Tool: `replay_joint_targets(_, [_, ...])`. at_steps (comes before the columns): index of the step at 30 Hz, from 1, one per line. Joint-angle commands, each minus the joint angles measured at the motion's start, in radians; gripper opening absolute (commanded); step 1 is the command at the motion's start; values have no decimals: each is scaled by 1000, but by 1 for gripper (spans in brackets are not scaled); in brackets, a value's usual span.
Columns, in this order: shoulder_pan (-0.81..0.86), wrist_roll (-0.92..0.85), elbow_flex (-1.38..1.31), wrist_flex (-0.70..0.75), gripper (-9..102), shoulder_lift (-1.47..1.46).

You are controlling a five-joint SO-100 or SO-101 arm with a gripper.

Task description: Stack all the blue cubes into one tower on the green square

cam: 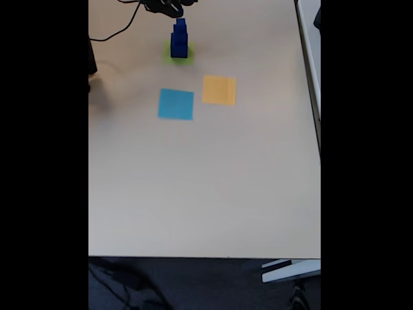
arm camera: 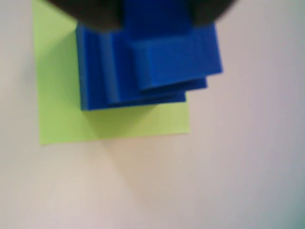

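At the wrist view's top edge the dark gripper straddles the topmost of the blue cubes, pinching or not I cannot tell, above the tower standing on the green square.

Dark-blue tower, lime green square, light-blue square, orange-yellow square, beige table.

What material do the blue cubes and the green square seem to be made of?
Blue cubes: probably matte plastic or foam, judging by uniform colour, crisp edges and no glare; blur leaves it open. Green square: looks like thin matte paper, lying flat with no visible thickness.
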Motion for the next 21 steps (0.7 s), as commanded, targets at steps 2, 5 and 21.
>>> replay_joint_targets(2, [-28, 38, -74, 2, 0, -17])
replay_joint_targets(5, [-49, 55, -80, 3, 0, -35])
replay_joint_targets(21, [-72, 38, -83, -18, 0, -84])
